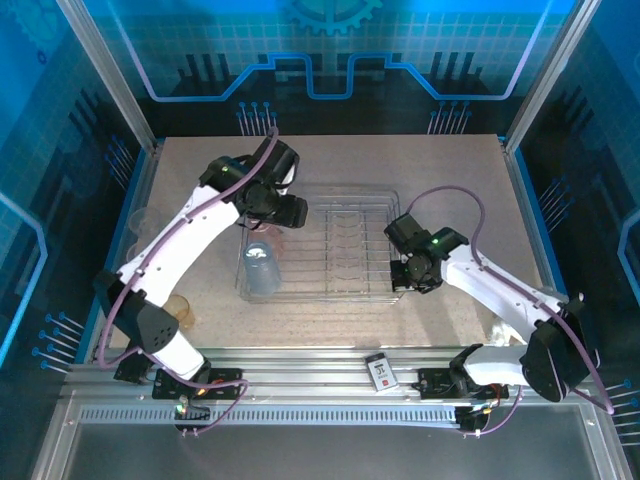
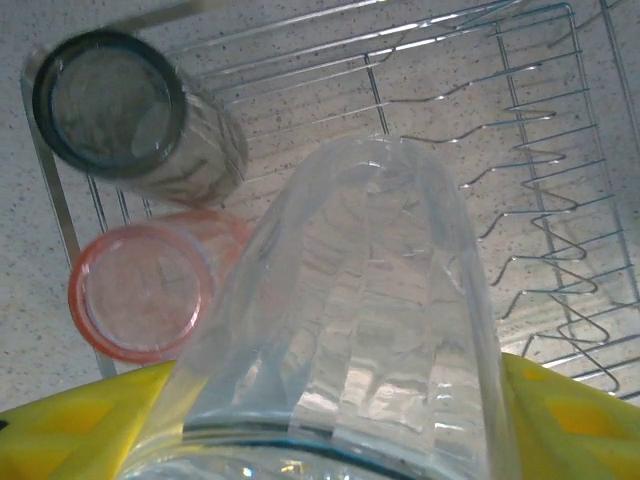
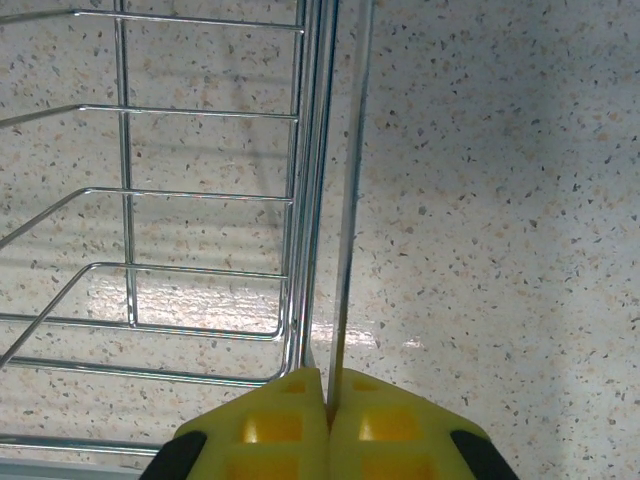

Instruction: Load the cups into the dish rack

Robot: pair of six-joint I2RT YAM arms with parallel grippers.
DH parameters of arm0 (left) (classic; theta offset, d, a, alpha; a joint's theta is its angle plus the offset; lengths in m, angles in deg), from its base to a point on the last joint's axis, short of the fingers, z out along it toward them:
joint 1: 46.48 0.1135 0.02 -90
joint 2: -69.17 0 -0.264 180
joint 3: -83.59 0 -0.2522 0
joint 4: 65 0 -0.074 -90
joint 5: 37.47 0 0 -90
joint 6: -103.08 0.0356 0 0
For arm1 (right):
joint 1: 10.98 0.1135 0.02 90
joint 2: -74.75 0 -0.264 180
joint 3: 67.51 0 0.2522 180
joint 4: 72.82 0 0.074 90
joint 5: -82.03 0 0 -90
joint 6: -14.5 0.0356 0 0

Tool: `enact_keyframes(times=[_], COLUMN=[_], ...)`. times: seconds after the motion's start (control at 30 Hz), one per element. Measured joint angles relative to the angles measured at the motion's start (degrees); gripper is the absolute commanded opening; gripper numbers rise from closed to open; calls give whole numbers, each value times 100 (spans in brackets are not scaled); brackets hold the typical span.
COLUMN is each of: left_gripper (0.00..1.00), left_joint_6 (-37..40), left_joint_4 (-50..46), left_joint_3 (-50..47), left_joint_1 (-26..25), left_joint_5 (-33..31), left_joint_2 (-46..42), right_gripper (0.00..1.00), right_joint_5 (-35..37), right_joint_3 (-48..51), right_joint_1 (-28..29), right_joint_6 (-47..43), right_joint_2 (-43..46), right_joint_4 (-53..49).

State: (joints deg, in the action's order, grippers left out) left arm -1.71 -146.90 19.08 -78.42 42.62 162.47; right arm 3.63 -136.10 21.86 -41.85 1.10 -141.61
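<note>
Clear cup [image 2: 370, 300] held over dish rack [image 3: 310, 200].
Cup clamped in left gripper [image 2: 330, 425] jaws; rack rim wire pinched in right gripper [image 3: 328, 400] jaws.

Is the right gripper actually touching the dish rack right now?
Touching. The right wrist view shows the right gripper shut on a side wire of the dish rack; the wire runs straight down into the seam between its fingertips.

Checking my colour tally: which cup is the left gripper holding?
The clear cup, gripped by the left gripper; the smoky grey cup and the pink cup sit ungripped beyond it.
</note>
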Motion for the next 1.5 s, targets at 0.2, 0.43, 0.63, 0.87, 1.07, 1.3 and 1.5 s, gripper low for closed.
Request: enact_keyframes(times=[0.2, 0.43, 0.63, 0.87, 1.07, 1.3, 1.5], left_gripper=[32, 32, 32, 32, 32, 33, 40], left_joint_6=[188, 293, 299, 339, 455, 487, 568], left_joint_4=[-450, -841, -1045, -1108, -1099, -1051, -979], left_joint_3=[675, 1344, 1676, 1812, 2100, 2234, 2236], left_joint_1=[-186, -350, -348, -348, -348, -348, -299], left_joint_5=[-326, -603, -817, -874, -872, -868, -831], left_joint_2=[680, 1419, 1843, 2175, 2487, 2761, 2944], right_gripper=[9, 30, 37, 39, 39, 39, 39], right_joint_5=[0, 2, 28, 151, 168, 170, 192], right_joint_3=[85, 131, 103, -24, -39, -24, -13], right_joint_1=[13, 63, 63, -83, -411, -520, -570], right_joint_6=[0, -271, -409, -450, -581, -675, -697], right_joint_2=[109, 223, 516, 1622, 2149, 2347, 2610], right_joint_4=[0, -205, -487, -629, -658, -704, -706])
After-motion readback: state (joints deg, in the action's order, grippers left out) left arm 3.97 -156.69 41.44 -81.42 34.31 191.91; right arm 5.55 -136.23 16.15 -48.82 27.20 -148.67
